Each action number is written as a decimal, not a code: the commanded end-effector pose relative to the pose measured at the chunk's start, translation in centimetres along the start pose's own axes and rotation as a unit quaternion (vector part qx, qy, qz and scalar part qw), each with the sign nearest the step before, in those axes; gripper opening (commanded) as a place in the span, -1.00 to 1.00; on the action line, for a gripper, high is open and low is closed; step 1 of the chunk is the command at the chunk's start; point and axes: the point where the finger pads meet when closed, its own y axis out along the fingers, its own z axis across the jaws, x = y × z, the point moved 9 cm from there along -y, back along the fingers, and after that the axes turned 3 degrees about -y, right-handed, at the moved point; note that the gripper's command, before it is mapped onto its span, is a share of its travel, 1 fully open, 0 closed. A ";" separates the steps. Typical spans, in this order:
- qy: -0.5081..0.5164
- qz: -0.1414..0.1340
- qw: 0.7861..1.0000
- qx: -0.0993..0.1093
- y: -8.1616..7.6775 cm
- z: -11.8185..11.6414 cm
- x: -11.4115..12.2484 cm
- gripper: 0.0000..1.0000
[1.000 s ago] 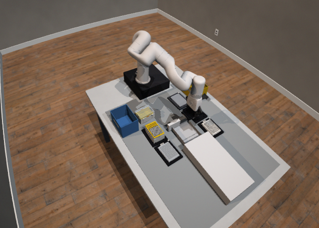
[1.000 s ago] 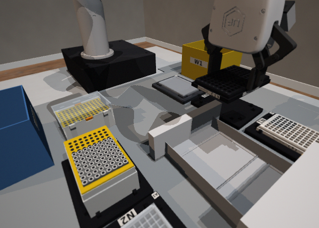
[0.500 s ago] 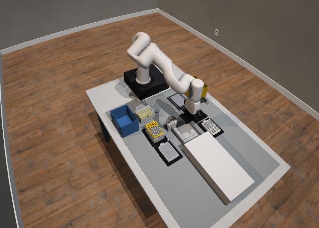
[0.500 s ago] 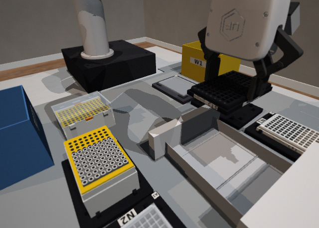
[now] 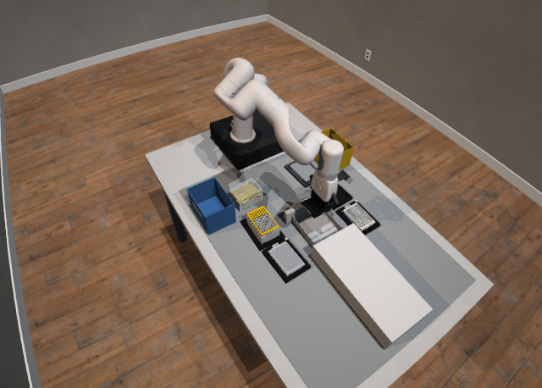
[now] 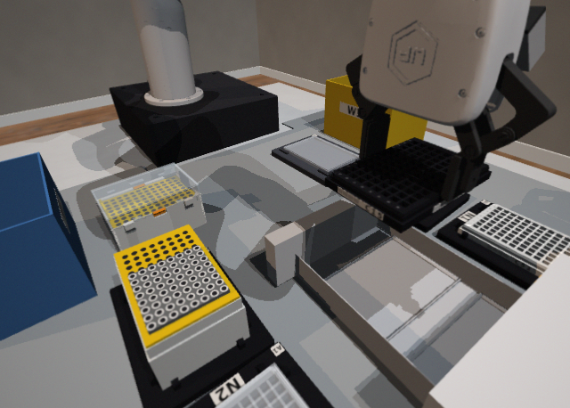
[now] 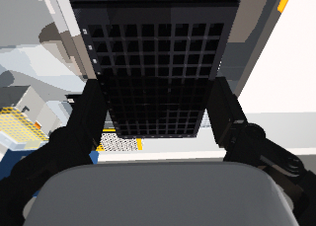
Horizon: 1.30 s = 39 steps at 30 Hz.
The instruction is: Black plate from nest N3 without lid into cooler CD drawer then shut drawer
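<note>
My gripper (image 6: 414, 174) is shut on the black plate (image 6: 399, 175), a black well plate without a lid, held flat by its long sides. I hold it in the air just above the drawer's handle end and right rim. In the wrist view the black plate (image 7: 155, 73) fills the space between my fingers. The drawer (image 6: 400, 284) of the white cooler CD (image 5: 372, 283) stands pulled out toward the arm's base, with its bar handle (image 6: 304, 242) in front. Its floor shows a rib across the middle and is empty. In the top view the gripper (image 5: 323, 204) hangs by the open drawer (image 5: 316, 227).
A yellow bin stands behind the plate and a lidded plate (image 6: 320, 152) lies left of it. A white well plate (image 6: 515, 235) lies at the right. A latched tip box (image 6: 150, 201), a yellow-topped tip rack (image 6: 177, 293) and a blue bin (image 6: 32, 238) stand at the left.
</note>
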 end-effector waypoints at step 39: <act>0.000 0.000 1.000 0.002 3.5 0.7 1.0 -1.00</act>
